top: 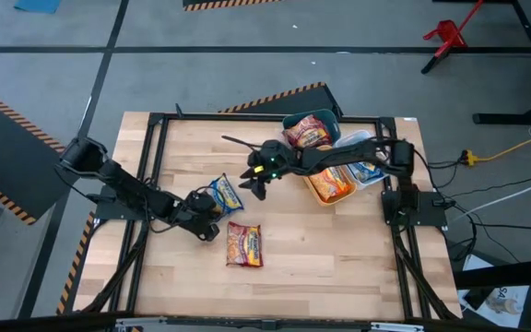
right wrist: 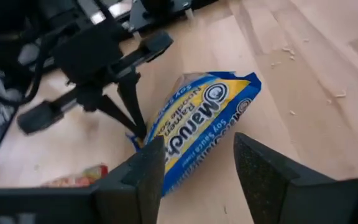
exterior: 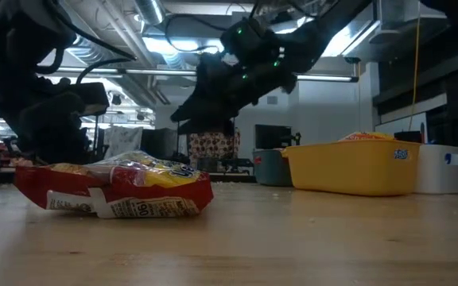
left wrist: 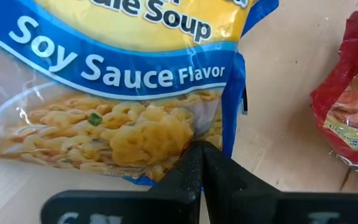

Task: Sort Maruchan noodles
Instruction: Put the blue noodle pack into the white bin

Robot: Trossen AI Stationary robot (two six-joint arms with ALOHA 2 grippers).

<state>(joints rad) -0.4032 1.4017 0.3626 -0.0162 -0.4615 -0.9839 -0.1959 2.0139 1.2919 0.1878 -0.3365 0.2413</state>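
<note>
From above, the left arm reaches in low across the wooden surface (top: pixel 339 267), its left hand (top: pixel 208 210) pinching the near edge of the blue-and-yellow packet (top: pixel 226 193). The right arm stretches out from the far side, and the right hand (top: pixel 258 180) hangs just beyond that same packet with its fingers spread. A dark red packet (top: pixel 244 244) lies flat just beside the left hand, toward the front edge. Behind the right arm sit a teal bin (top: pixel 295 121) holding a red packet, a yellow bin (top: pixel 319 192) and a white bin (top: pixel 358 141).

At table height, the dark red packet (exterior: pixel 114 193) lies in front, with the blue-and-yellow one showing just over it. The right hand (exterior: pixel 205 111) hovers clear above the surface. The yellow bin (exterior: pixel 348 167) stands well off to the side.

From the left wrist, the fingers (left wrist: pixel 194 174) are pressed together on the edge of the soy sauce packet (left wrist: pixel 123 81); the dark red packet (left wrist: pixel 350 99) is near.

From the right wrist, the spread fingers (right wrist: pixel 260 165) frame the blue-and-yellow packet (right wrist: pixel 197 124), not touching it, while the left hand (right wrist: pixel 135 127) grips its far edge
</note>
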